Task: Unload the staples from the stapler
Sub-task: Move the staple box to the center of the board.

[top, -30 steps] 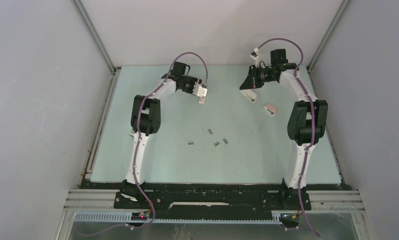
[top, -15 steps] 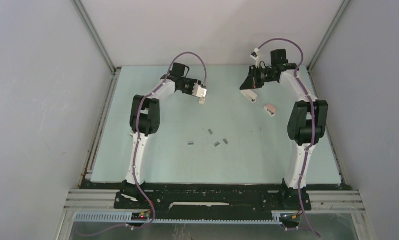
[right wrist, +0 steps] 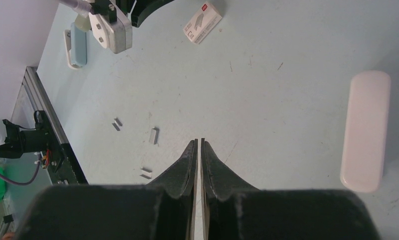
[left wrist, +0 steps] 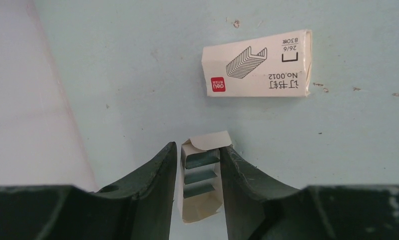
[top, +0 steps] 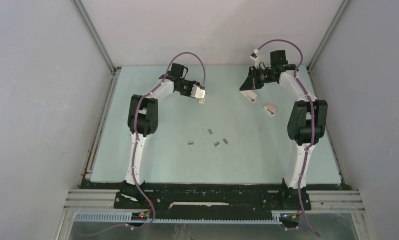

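The staples (top: 217,143), four short grey strips, lie loose in the middle of the bench (top: 162,160). Beyond them, the left hand (left wrist: 198,150) grasps an open cardboard tray (left wrist: 201,209) of fresh strips. If it tilts or the grip weakens, they could spill among the loose ones. The right hand (right wrist: 197,142) hangs clenched on nothing visible, near a pale pink stapler (right wrist: 365,130).
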